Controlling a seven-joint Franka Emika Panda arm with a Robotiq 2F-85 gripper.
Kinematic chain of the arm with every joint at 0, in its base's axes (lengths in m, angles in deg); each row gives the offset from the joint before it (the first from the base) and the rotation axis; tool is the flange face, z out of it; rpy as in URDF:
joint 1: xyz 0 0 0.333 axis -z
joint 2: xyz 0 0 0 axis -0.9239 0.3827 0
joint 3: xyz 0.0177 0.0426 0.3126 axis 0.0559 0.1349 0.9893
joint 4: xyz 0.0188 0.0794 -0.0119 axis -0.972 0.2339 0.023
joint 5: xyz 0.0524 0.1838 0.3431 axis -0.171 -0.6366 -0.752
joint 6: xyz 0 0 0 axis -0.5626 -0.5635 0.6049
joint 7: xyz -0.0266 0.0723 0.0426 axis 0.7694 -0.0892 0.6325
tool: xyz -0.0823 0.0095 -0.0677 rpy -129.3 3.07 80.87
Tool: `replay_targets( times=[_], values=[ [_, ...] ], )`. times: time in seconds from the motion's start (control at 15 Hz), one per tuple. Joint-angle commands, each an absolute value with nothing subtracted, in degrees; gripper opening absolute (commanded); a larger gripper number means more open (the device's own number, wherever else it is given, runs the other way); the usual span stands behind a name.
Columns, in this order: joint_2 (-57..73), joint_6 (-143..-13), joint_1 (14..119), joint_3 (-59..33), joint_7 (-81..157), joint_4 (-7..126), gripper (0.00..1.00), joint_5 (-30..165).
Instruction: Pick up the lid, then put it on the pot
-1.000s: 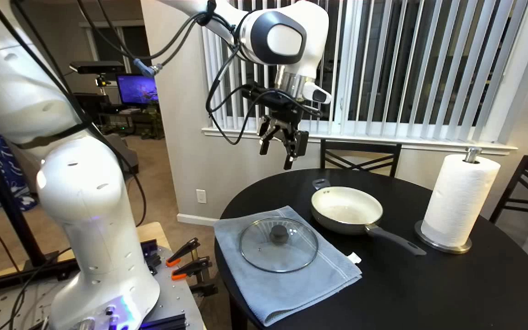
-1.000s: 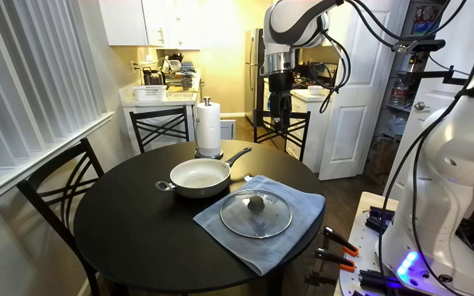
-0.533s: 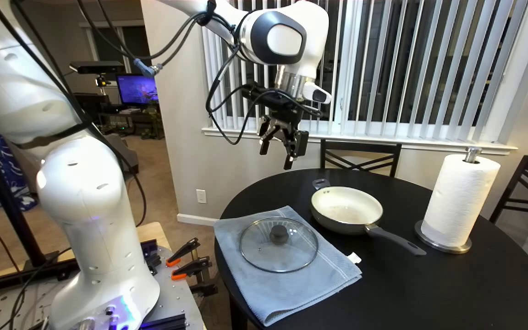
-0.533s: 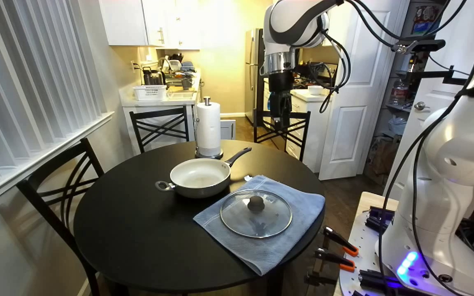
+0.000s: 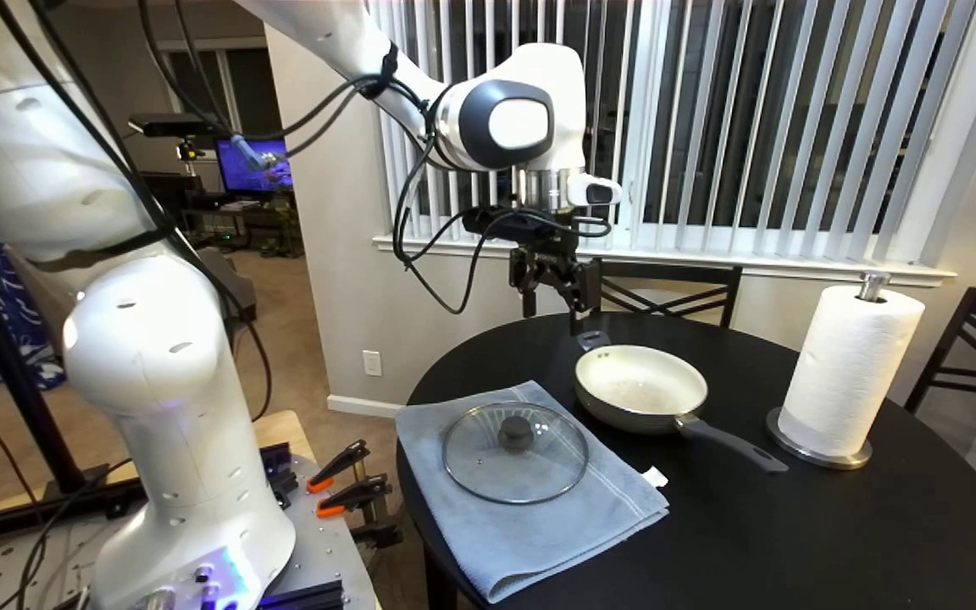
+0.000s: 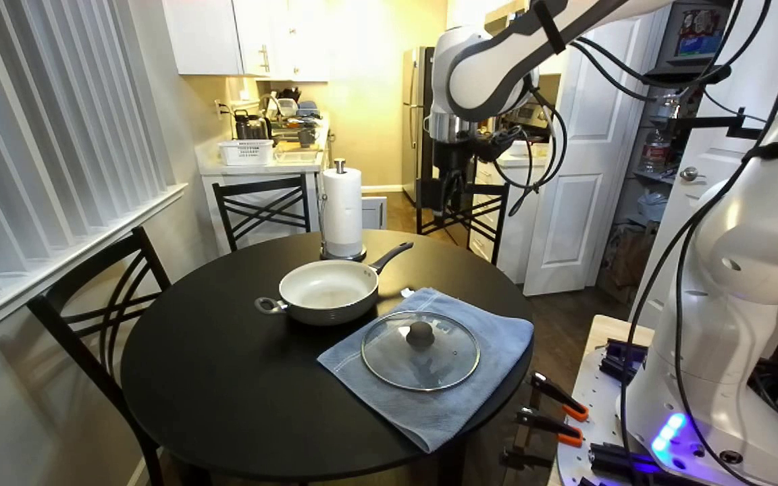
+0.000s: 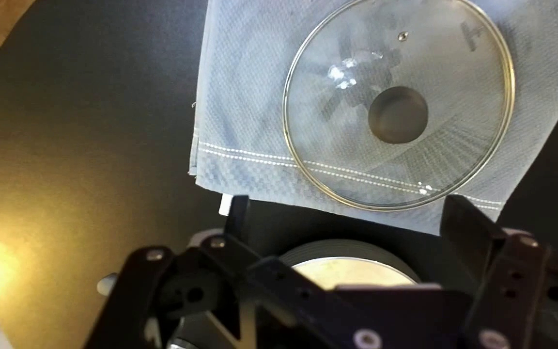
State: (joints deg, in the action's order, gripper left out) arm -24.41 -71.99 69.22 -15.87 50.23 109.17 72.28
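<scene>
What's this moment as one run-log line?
gripper: open, empty, above table; lid: on cloth, ungrasped; pan: on table, uncovered; next: probably grasp lid

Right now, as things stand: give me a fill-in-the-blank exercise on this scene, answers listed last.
The folded cloth lies under the glass ____.
Sticking out from the pan is a long dark ____.
The gripper is not shut but ____.
The white roll on the table is paper ____.
Missing words: lid; handle; open; towel.

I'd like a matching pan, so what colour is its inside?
The pan is pale cream-white inside, clearest in an exterior view.
</scene>
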Motion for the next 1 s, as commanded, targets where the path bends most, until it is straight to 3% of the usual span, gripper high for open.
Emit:
replay_targets(
  times=[0.0,0.33,0.93],
  values=[
    [-23.00,-79.05,71.08,-14.25,46.36,112.83,1.00,74.75],
    [-22.43,-84.52,70.38,-14.69,47.62,117.35,1.00,72.01],
    [-22.16,-82.21,70.58,-14.63,48.20,115.47,1.00,72.63]
  ],
)
